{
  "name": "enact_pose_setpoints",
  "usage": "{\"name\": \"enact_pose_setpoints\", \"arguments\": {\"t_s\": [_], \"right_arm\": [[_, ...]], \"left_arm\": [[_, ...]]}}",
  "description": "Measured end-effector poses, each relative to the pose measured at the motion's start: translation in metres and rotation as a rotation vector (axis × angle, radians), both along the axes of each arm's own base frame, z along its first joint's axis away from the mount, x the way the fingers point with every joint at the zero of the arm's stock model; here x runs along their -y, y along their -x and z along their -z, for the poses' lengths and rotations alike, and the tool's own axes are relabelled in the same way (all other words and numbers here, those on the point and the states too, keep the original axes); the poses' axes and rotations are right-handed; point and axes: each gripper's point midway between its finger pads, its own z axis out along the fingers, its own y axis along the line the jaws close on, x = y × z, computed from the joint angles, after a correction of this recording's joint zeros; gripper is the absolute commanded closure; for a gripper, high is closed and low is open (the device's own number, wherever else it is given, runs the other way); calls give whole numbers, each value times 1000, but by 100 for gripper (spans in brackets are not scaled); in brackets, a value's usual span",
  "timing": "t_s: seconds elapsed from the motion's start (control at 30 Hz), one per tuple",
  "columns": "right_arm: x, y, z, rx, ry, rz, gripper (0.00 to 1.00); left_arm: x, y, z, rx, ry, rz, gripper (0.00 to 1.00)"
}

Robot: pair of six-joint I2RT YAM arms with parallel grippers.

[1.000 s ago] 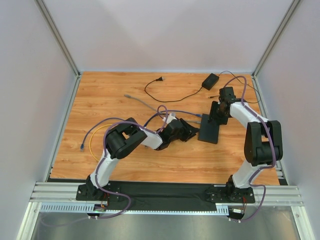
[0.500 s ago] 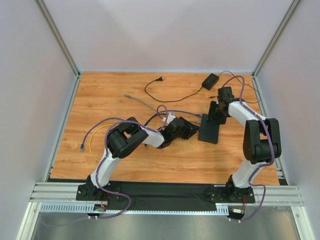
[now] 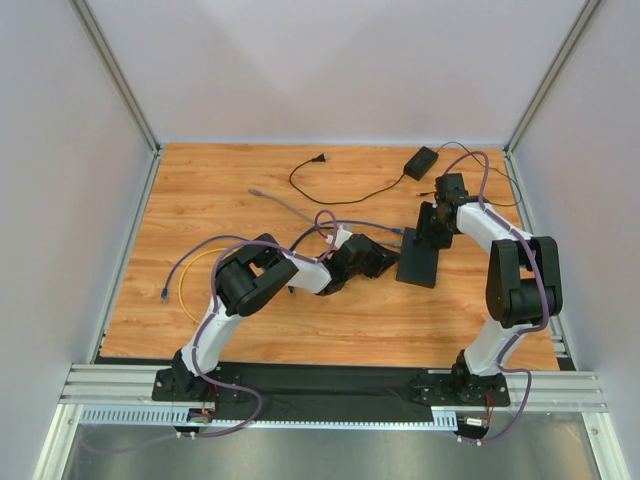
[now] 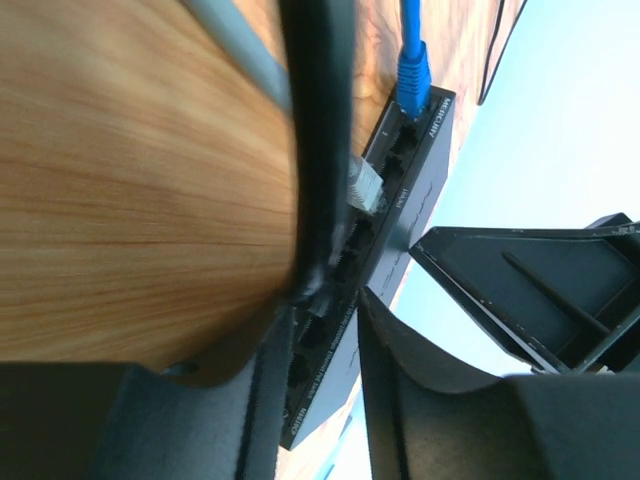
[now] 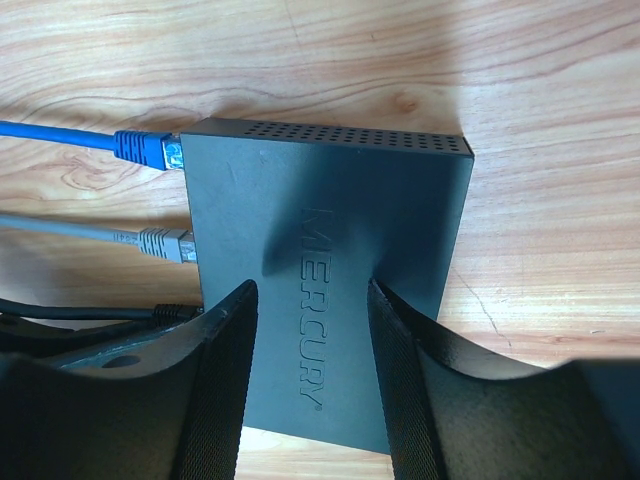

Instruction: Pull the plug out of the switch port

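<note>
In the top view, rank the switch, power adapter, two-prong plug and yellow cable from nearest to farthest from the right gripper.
1. switch, directly under the right gripper.
2. power adapter, beyond it near the back.
3. two-prong plug, back centre.
4. yellow cable, left side.

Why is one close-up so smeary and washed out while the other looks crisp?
Left wrist view: tilted, the near tabletop and black cable are out of focus, the background is washed pale blue; the switch and blue plug are fairly sharp. Right wrist view: crisp, lettering readable, soft shadow on its top. Top view: even light, no glare.
</note>
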Motion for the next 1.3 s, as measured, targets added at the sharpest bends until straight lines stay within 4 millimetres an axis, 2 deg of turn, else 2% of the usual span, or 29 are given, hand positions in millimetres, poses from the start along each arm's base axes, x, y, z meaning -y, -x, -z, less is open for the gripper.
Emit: {"name": "enact_pose_setpoints", "arguments": {"t_s": [0.3,0.47,0.73,1.0,1.3], "right_arm": [[-1,0,0,0,8,-9,50],[-5,-3,0,1,48,-40,46],[-12,3,4,-35,163,-113,40],[-19,10,4,-52,194,-154,38],[-27,3,5,-60,201,-175,38]], "left_arm": [[-1,-1,5,9,2,-4,70],[0,-2,5,24,16,-5,77],[0,-2,5,42,38,-6,84],[0,-3,6,46,44,-6,86],[-1,-3,6,48,47,-6,87]]}}
